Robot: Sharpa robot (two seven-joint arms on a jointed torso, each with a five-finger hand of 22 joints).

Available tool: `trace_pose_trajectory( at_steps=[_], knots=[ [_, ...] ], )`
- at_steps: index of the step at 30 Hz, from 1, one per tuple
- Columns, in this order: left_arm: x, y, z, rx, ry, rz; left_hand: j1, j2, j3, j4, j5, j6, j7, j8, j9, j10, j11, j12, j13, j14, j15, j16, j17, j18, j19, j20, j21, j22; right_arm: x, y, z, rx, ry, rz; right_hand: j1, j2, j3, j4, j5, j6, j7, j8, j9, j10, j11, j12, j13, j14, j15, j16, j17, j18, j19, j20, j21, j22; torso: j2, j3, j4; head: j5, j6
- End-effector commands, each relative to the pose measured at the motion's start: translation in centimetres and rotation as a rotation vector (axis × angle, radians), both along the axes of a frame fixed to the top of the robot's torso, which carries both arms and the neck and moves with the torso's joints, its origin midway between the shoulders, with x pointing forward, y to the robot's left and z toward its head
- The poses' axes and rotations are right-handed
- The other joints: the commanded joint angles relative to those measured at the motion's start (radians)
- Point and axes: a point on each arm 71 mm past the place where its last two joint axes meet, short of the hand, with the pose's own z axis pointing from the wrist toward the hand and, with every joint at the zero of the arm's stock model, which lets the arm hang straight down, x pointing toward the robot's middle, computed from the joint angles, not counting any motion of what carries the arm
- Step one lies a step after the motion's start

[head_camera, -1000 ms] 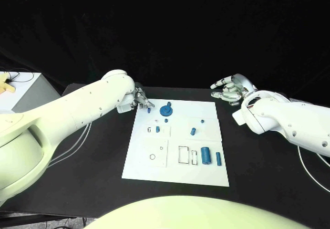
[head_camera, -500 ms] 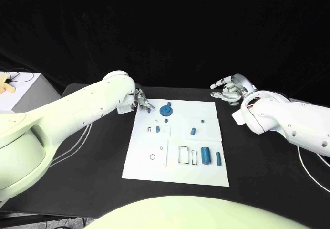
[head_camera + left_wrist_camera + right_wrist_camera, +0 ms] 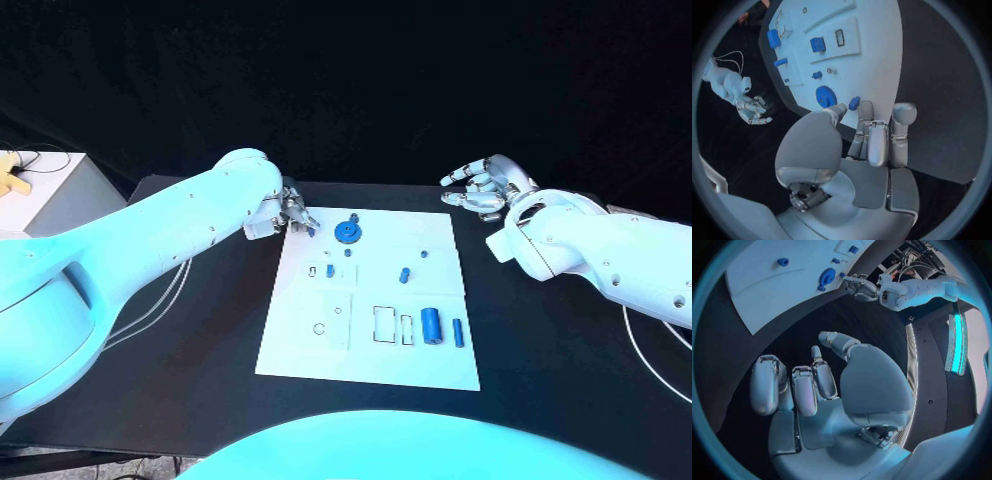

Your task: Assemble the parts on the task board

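Observation:
The white task board lies in the middle of the black table. On it are a blue gear, a thick blue cylinder, a thin one and small blue pieces. My left hand hovers at the board's far left corner. In the left wrist view its thumb and fingers are open around a small blue peg beside the gear. My right hand hangs over bare table past the board's far right corner, with its fingers loosely curled and apart and nothing in it.
A white box with a yellow object stands off the table's far left. Cables trail under my left arm. Bare black table lies on both sides of the board.

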Motion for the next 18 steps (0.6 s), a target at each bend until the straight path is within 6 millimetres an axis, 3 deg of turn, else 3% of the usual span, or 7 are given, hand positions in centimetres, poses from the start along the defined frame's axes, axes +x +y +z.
trace_pose_trajectory(
  at_steps=[1,18],
  knots=[
    [-0.02,-0.26,0.05,-0.017,0.01,-0.009,0.006,0.008,0.01,-0.003,0.005,-0.007,-0.002,0.005,-0.002,-0.007,0.003,0.005,-0.002,-0.001,0.005,0.005,0.004,0.013,0.001,0.003,0.007,0.002,-0.01,0.14,0.06,0.002,-0.009,0.011,-0.005,-0.003,0.002,0.006,0.006,-0.007,-0.001,0.004,-0.002,-0.008,-0.001,-0.003,0.053,0.069,-0.003,-0.002,0.137,0.021,0.025,-0.004,-0.004,0.135,0.0,0.0,0.0005,-0.001,0.0],
    [-0.14,-0.33,-0.38,-0.03,0.048,-0.024,0.033,0.008,0.024,-0.007,0.002,-0.007,-0.005,0.015,-0.007,-0.007,0.001,0.008,-0.007,0.0,0.004,0.008,0.007,0.011,0.002,0.003,0.012,0.009,-0.02,0.2,0.04,0.002,-0.007,0.013,-0.004,-0.003,0.003,0.007,0.006,-0.006,-0.001,0.005,-0.002,-0.005,-0.001,-0.001,0.056,0.07,-0.003,-0.001,0.138,0.02,0.026,-0.004,-0.002,0.136,0.0,-0.0005,0.0006,-0.003,0.0]
  ],
)
